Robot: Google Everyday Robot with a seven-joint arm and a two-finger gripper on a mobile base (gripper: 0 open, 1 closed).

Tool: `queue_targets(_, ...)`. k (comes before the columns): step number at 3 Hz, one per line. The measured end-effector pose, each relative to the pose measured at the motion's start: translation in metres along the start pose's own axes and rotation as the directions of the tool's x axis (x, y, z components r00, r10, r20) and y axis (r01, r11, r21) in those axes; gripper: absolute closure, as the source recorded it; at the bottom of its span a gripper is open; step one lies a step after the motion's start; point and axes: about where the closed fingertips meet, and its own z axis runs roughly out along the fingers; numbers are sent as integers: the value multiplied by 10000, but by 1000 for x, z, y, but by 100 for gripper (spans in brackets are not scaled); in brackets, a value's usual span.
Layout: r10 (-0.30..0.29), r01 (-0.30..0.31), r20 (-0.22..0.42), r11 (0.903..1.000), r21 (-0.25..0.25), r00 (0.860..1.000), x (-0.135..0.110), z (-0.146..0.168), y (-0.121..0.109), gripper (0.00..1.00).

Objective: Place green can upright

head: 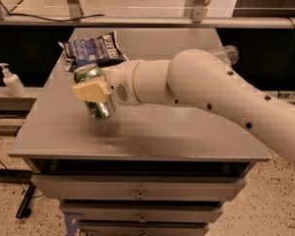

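Here, in the single camera view, a white robot arm (211, 90) reaches in from the right across a grey table (162, 136). At its end the gripper (94, 93) is closed around the green can (101, 108), with one cream-coloured finger (90, 90) pressed across the can's side; the other finger is hidden behind it. The can hangs over the left half of the table, silver top uppermost, and leans a little off vertical. Its base looks just clear of the surface, though contact cannot be ruled out. Judging by the task, it is held this way so its base can be squared to the table and set down standing.

A dark blue snack bag (93, 50) lies near the back left corner, just behind the can. A clear plastic bottle (226, 54) shows behind the arm at the back right, mostly hidden.

As for containers, whether the can is opened or full cannot be told. The bottle's contents are not visible. A white pump dispenser (12, 80) stands on a lower ledge to the left, off the table. Drawers (137, 193) below the table top are shut.
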Motion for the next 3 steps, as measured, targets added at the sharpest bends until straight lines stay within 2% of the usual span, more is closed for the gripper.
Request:
queue_targets(1, -1100, 1111, -563, 9936, 180, 9923, -3, -9, -12, 100)
queue_targets(2, -2184, 2238, -1153, 9740, 355, 9690, 1, -13, -16, 100)
queue_targets(3, -2648, 2778, -1631, 9586, 625, 9504, 4, -13, -10, 100)
